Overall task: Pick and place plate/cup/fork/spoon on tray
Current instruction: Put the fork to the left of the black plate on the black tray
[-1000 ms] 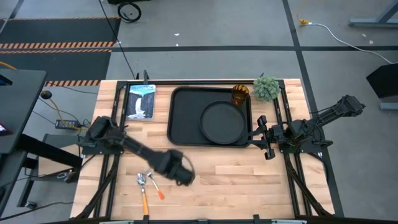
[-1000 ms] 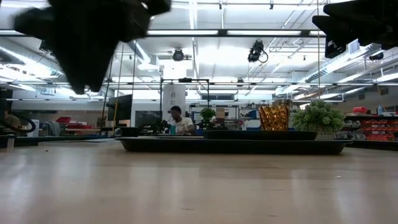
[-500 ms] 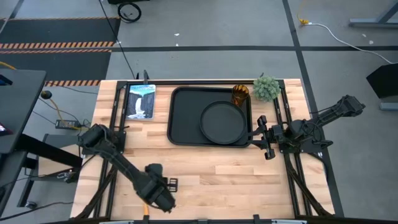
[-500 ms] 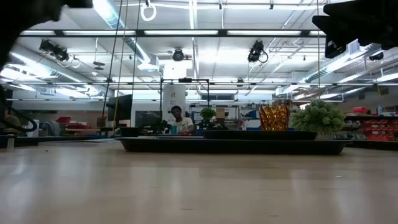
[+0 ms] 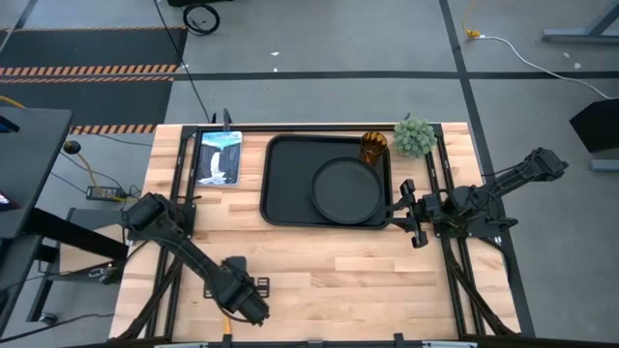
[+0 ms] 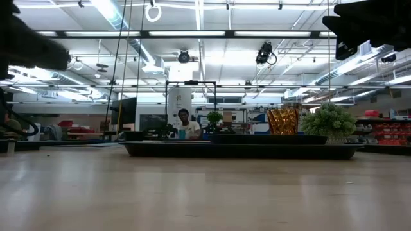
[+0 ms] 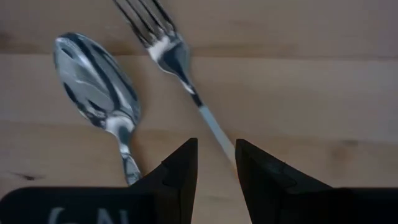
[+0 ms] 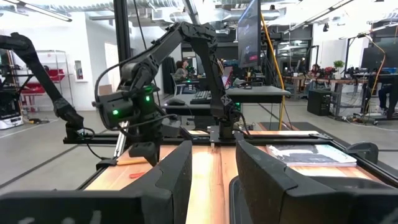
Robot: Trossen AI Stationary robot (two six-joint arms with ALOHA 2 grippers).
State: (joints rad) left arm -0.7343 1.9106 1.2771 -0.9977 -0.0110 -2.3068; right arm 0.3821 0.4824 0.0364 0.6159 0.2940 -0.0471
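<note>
Left wrist view: the left gripper (image 7: 216, 163) hangs over the wood, fingers slightly parted and holding nothing, with the fork (image 7: 174, 62) at 12 o'clock, its handle running into the gap, and the spoon (image 7: 99, 87) at 10 o'clock. From above, that gripper (image 5: 244, 302) hides most of both utensils. The plate (image 5: 346, 189) and cup (image 5: 373, 147) sit on the tray (image 5: 285, 184). The right gripper (image 5: 414, 215) waits narrowly open at the tray's 3 o'clock edge.

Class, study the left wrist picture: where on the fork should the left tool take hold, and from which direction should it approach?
Grip the fork on its thin straight stem just behind the tines, coming straight down from above. It lies flat on the wooden table, and the spoon lies apart beside it, so the left tool, fingers parted, can probably straddle the stem.
</note>
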